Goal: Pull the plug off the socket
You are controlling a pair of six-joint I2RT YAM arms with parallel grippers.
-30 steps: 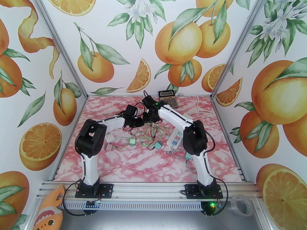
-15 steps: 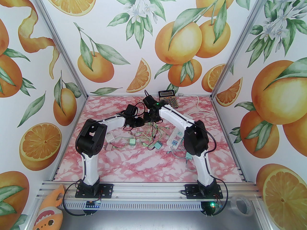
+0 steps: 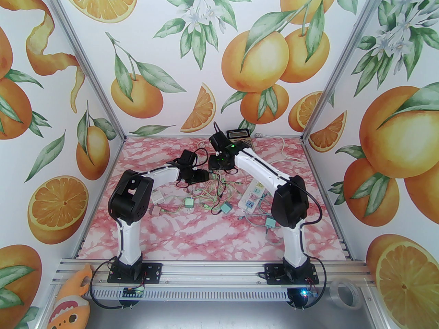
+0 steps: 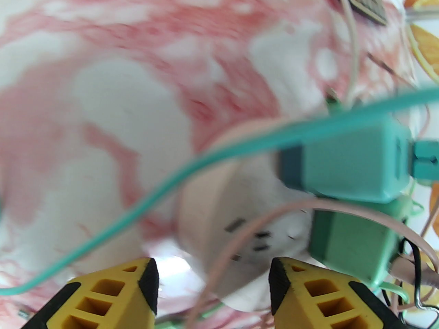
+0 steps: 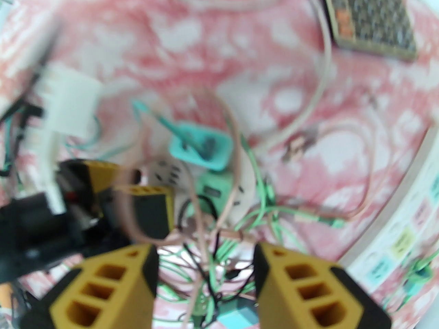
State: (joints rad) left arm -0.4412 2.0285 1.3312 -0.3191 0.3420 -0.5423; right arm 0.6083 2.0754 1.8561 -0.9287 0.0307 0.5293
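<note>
Well inside the table (image 3: 205, 238) edges, cables (image 3: 214, 189) crowd the left hand (image 4: 212, 279).

Top external: high over 6 o'clock edge, facing 12 o'clock, down over whole table (image 3: 205, 238). Left wrist: very close, blurred, teal plug (image 4: 346, 163) at 3 o'clock. Right wrist: farther up, same plug, calculator (image 5: 370, 15) shared.
</note>
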